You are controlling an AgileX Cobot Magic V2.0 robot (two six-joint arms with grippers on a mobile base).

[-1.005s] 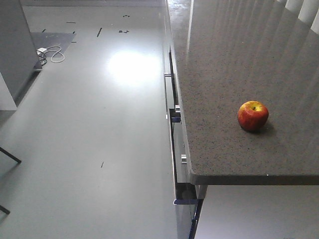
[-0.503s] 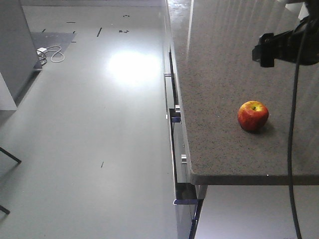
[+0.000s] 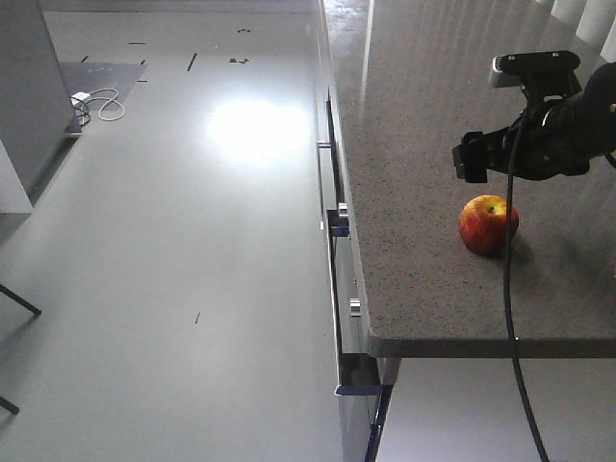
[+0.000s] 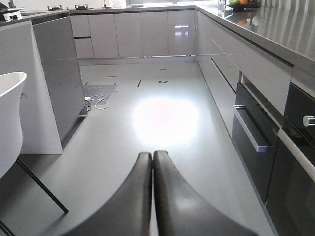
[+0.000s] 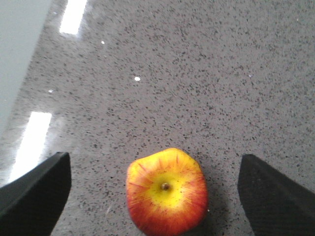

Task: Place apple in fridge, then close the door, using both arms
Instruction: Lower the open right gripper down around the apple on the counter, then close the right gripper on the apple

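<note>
Item: small round red apple, yellow patch round its stem dimple, skin smooth and streaked. I am seeing it sitting upright on the polished, speckled grey stone counter, near the counter's end.

Right gripper, black with finely textured pads: it is hovering wide open over the apple, one finger on either side, neither touching.

Left gripper, smooth curved black fingers: they are pressing together, gripping nothing, pointing along the glossy grey floor beside flat grey cabinet fronts.
</note>
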